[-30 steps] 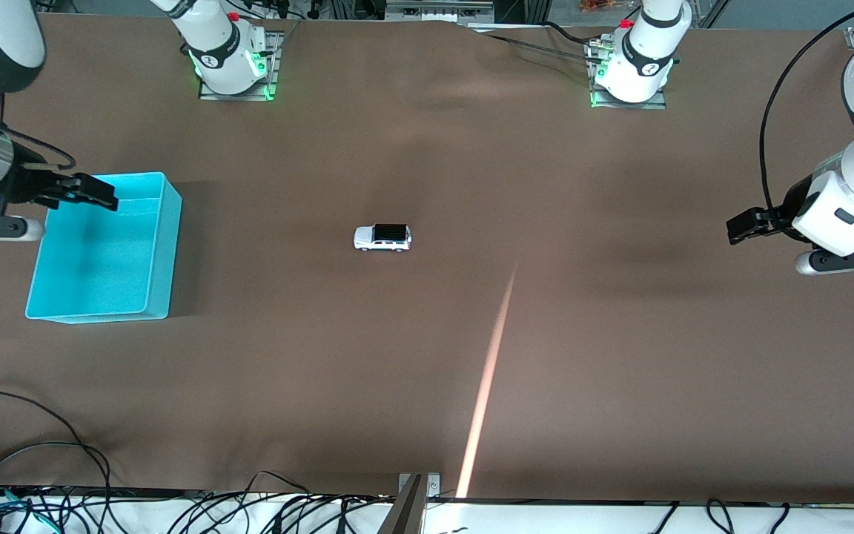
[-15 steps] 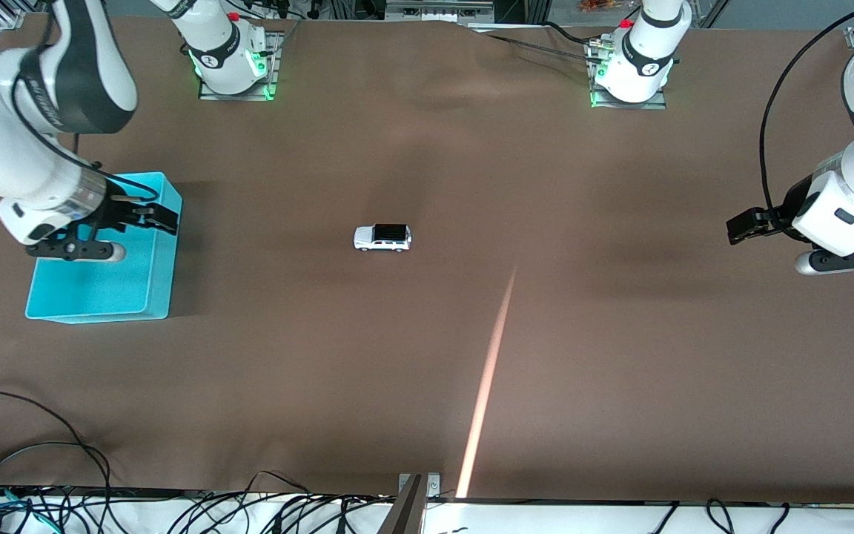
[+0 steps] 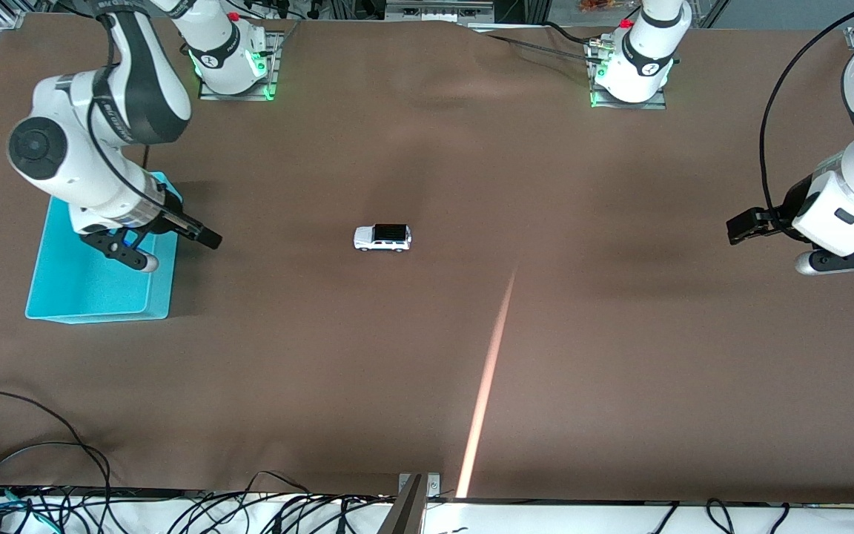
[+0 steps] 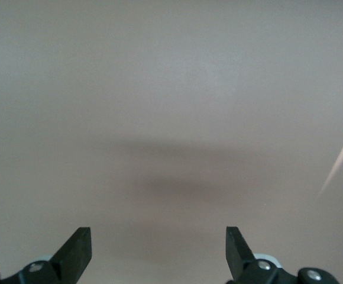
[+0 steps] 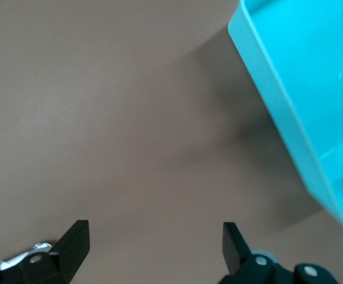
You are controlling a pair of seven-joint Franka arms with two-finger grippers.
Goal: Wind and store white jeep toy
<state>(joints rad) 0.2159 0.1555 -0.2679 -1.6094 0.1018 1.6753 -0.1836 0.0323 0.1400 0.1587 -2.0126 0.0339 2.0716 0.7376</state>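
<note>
Brown cloth [image 3: 427, 356] covers the table, and the white jeep toy [image 3: 382, 237] sits alone at its middle. At the right arm's end stands a cyan bin [image 3: 101, 293]; the right gripper [image 3: 204, 237], fingers spread and empty, hangs just past its rim. Over bare cloth at the other end, the left gripper [image 3: 740, 224] waits, likewise spread and empty.

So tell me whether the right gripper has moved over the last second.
Yes. The right gripper has swung from above the cyan bin out past the bin's edge, toward the white jeep toy, which has stayed put. Its jaws are open.
</note>
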